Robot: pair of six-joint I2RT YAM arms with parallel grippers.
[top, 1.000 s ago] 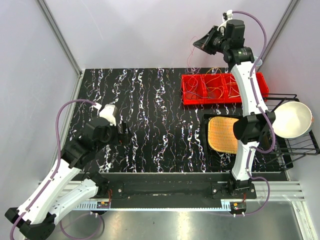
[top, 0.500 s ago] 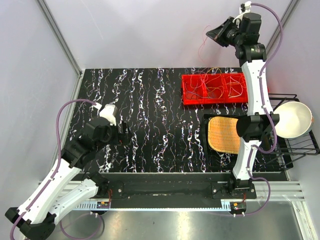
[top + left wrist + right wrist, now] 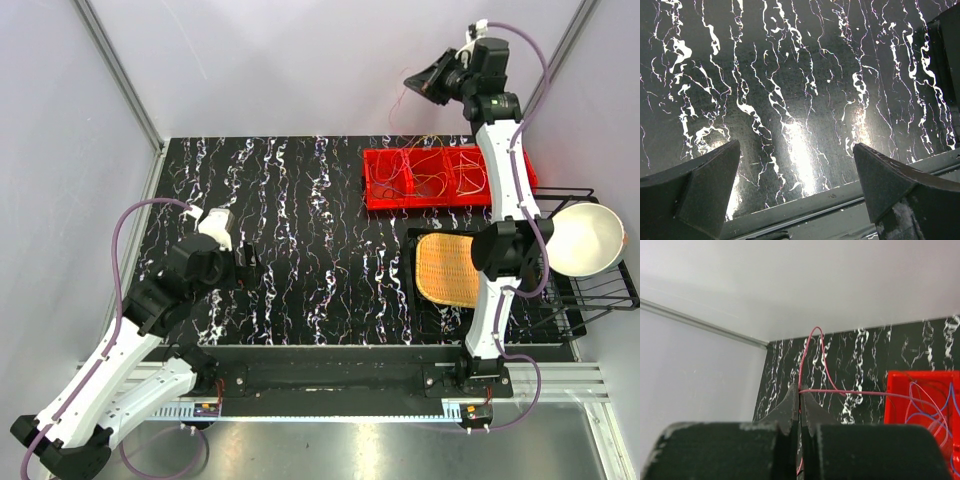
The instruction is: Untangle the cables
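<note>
My right gripper [image 3: 412, 84] is raised high above the far right of the table and is shut on a pink-magenta cable [image 3: 399, 104]. In the right wrist view the closed gripper [image 3: 800, 390] pinches this cable [image 3: 812, 342]. It loops above the tips and runs right toward the red tray [image 3: 900, 382]. Several thin cables [image 3: 432, 175], yellow-orange and blue among them, lie tangled in the red tray [image 3: 368, 182]. My left gripper [image 3: 246, 262] hovers low over the left of the table. In the left wrist view it [image 3: 795, 147] is open and empty.
An orange woven basket [image 3: 446, 268] sits in front of the red tray. A white bowl [image 3: 583, 238] rests on a black wire rack [image 3: 606, 292] at the right edge. Grey walls enclose the black marbled table [image 3: 290, 230].
My right gripper rose and swung right with the pink cable, then settled slightly lower and to the left. The left arm has not moved.
</note>
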